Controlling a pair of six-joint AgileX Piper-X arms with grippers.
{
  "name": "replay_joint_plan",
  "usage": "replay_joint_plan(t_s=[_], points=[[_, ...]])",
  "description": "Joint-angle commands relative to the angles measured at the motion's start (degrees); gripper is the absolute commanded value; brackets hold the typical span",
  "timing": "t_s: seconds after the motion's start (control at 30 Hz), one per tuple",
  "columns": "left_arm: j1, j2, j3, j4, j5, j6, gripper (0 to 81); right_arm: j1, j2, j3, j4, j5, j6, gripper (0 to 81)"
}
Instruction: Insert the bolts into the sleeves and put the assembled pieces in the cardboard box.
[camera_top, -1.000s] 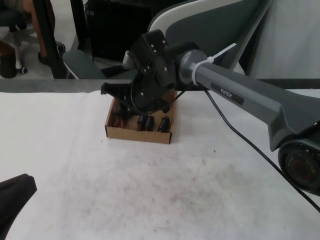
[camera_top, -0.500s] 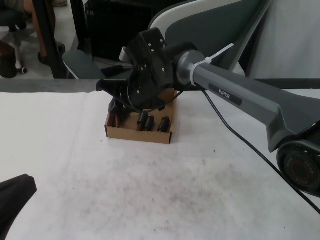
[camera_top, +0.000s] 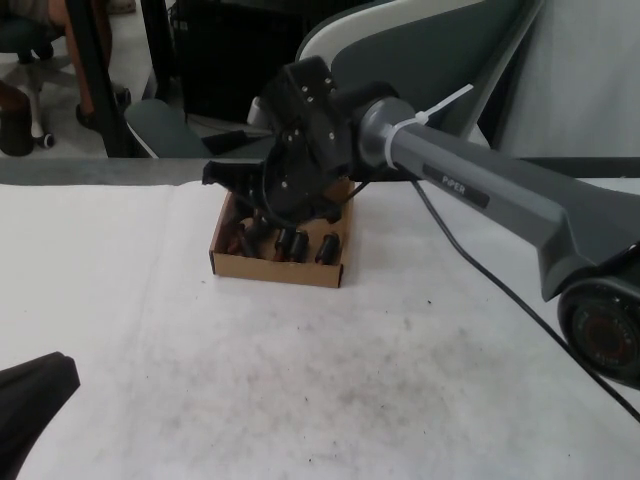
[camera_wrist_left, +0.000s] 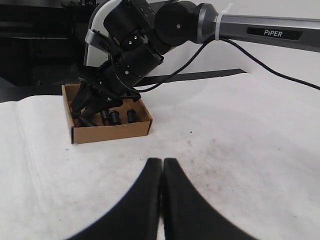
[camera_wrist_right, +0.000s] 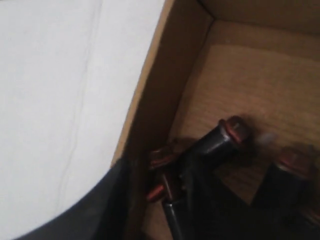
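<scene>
The cardboard box (camera_top: 279, 268) sits at the far middle of the white bench. Several assembled pieces, black sleeves with reddish bolt heads (camera_wrist_right: 225, 135), lie inside it (camera_top: 325, 248). My right gripper (camera_top: 250, 232) hangs over the box's left half, tips down inside it (camera_wrist_left: 86, 111). Its fingers stand apart, and in the right wrist view one dark finger (camera_wrist_right: 100, 210) sits by the box wall (camera_wrist_right: 160, 85), with pieces lying loose beside it. My left gripper (camera_wrist_left: 162, 200) is low over the near bench with its fingers pressed together and nothing between them; the high view has it at the near left corner (camera_top: 35, 400).
A white cloth (camera_top: 330, 370) covers the bench, with a smudged patch in the middle. The right arm's long grey link (camera_top: 480, 195) and its black cable (camera_top: 500, 290) cross the right side. A chair (camera_top: 420, 60) stands behind the bench.
The right gripper shifted slightly left half a second ago, then came back. The left gripper has barely moved.
</scene>
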Motion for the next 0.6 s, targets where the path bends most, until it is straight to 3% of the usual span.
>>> replay_joint_plan(t_s=[0.0,0.23,0.33,0.37,0.57], points=[[-0.04,-0.57,-0.03,-0.26,0.41,0.08,0.8,-2.69,-3.09,-0.6,0.14,0.55,-0.3,26.5],[-0.04,-0.57,-0.03,-0.26,0.41,0.08,0.8,-6.22,-7.5,-0.6,2.64,0.55,-4.0,20.1],[-0.04,-0.57,-0.03,-0.26,0.41,0.08,0.8,-6.94,-9.45,-0.6,7.62,0.98,-11.1,2.5],[-0.04,-0.57,-0.03,-0.26,0.41,0.08,0.8,-6.96,-10.18,-0.6,9.63,1.71,-13.65,0.2],[-0.04,-0.57,-0.03,-0.69,0.18,0.08,0.8,-6.48,-14.38,-0.2,16.42,6.67,-24.02,0.2]])
